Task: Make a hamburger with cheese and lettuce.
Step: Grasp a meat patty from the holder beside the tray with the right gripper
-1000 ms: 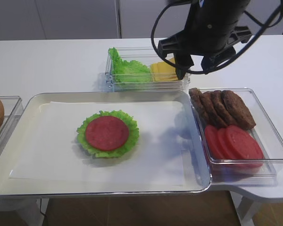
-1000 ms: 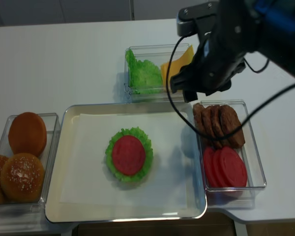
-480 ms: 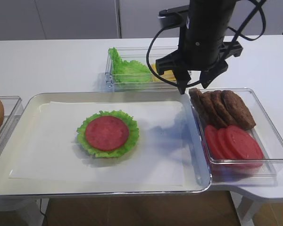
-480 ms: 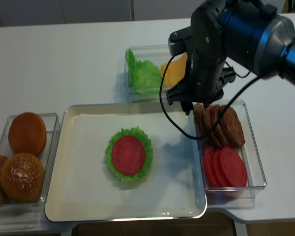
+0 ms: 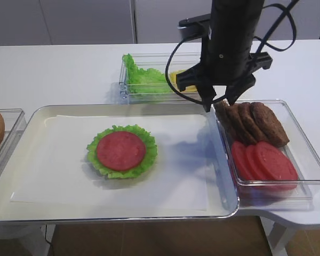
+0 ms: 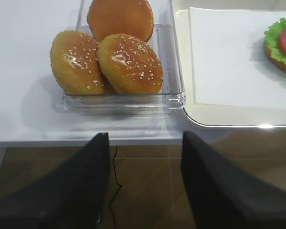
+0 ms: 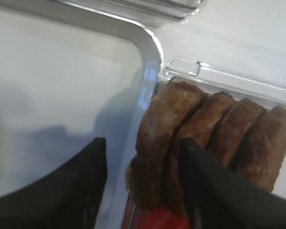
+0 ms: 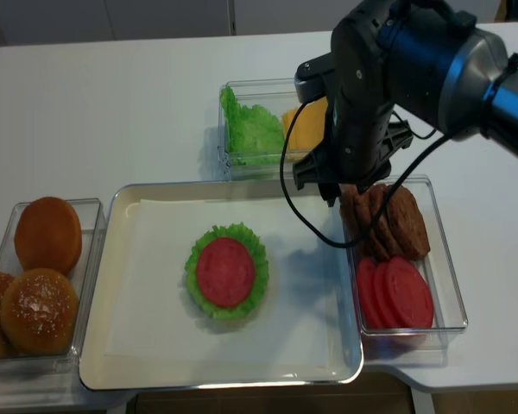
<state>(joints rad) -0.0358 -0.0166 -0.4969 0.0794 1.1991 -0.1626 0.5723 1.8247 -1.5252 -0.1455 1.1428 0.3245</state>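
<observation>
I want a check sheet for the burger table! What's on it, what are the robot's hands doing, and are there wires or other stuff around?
Surface: white table, with a tray lined with white paper.
Job's things: hamburger on the tray, red slice on top, lettuce frill around it; lettuce and cheese share a clear box at the back.
Clutter: patties and tomato slices in a box on the right; buns in a box on the left.
Grippers: right gripper open, over the leftmost patties, holding nothing; left gripper open, off the table's edge near the buns.
Cables: black cable looping beside the right arm.
Surroundings: pale wall panels behind; brown floor below.
</observation>
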